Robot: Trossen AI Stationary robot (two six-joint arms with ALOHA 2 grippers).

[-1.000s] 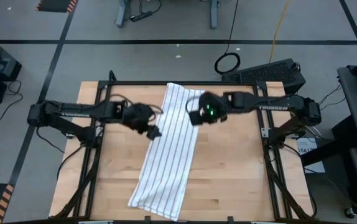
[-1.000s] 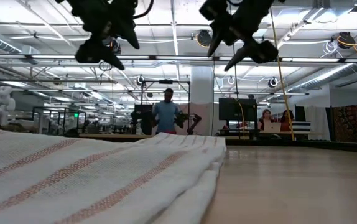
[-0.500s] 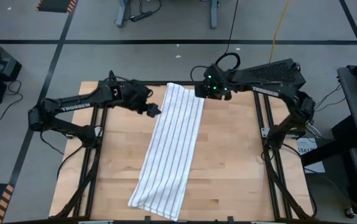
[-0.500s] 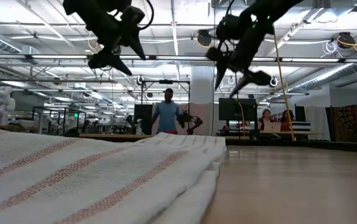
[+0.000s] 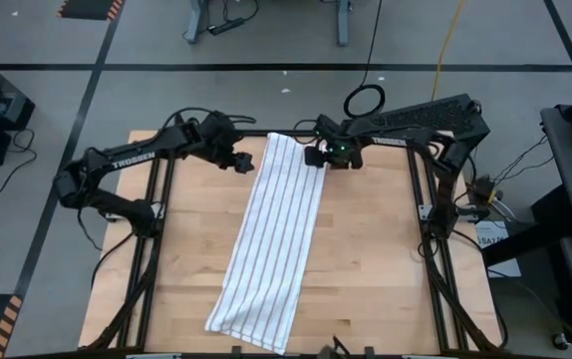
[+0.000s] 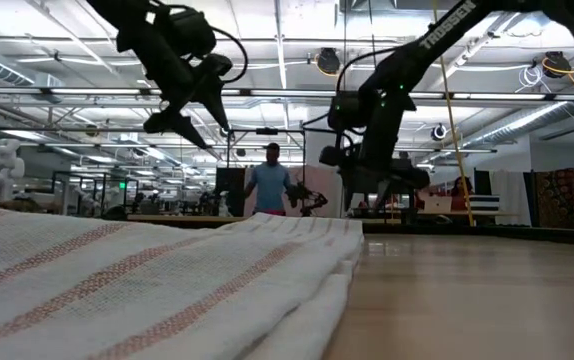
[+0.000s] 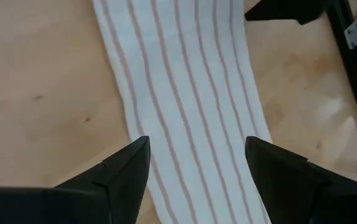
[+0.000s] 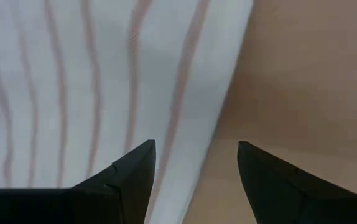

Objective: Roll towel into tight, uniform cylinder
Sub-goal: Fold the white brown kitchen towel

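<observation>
No rolling done yet. The white rectangular cloth towel with thin dark pinstripes (image 5: 271, 239) is lying fully flat and unrolled, as a long strip running diagonally down the light wooden tabletop (image 5: 376, 259); 0 turns started, so the whole roll is still to do.

My left gripper (image 5: 240, 164) is hovering just beside 1 far corner of the towel, fingers (image 7: 125, 168) spread apart and empty; past them the striped cloth is running away between the 2 tips, not touching them. My right gripper (image 5: 324, 157) is sitting over the other far corner, fingers (image 8: 135, 171) also apart and holding nothing; the towel's edge is passing right under the gap between them, with bare wood off to 1 side.

Versus 1 s ago: both my grippers have moved from mid-towel out to the far end, 1 per corner, and the right is now dropping lower. The towel itself is not looking shifted.

My read: I'm lining up to pinch that far edge and start the first turn.
</observation>
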